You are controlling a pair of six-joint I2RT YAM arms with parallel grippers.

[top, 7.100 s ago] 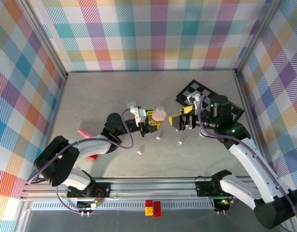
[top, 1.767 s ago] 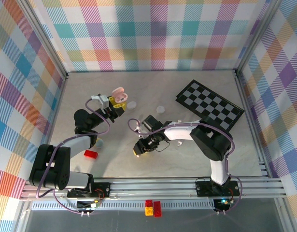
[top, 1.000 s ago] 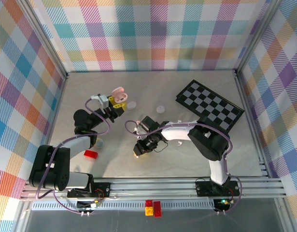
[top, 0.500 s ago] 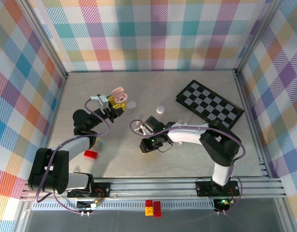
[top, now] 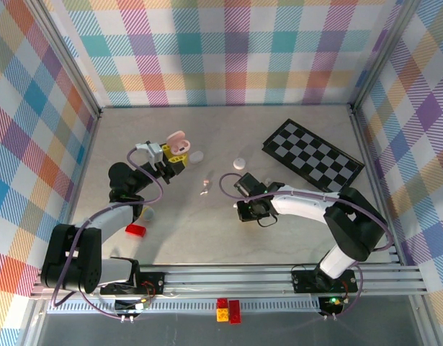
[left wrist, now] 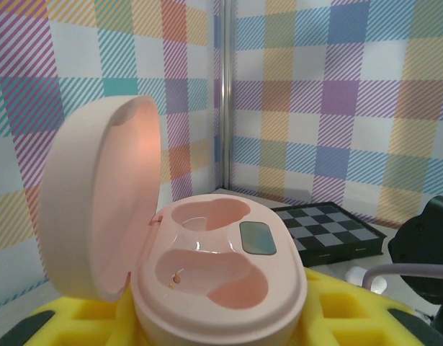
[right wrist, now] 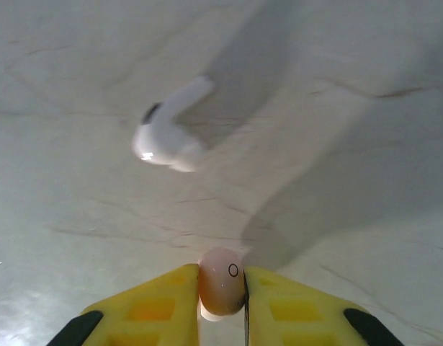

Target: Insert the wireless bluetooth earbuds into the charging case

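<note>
The left gripper (top: 172, 157) is clamped partway closed on the pink charging case (left wrist: 221, 267), holding it upright with its lid (left wrist: 99, 209) swung open. Well to the right of the case, the right gripper (top: 244, 210) is almost closed, its 2 yellow fingertips (right wrist: 160, 303) pinching 1 pale pink earbud (right wrist: 221, 280). A white earbud (right wrist: 167, 140) lies on the table (right wrist: 336, 86) between the case and that gripper.
</note>
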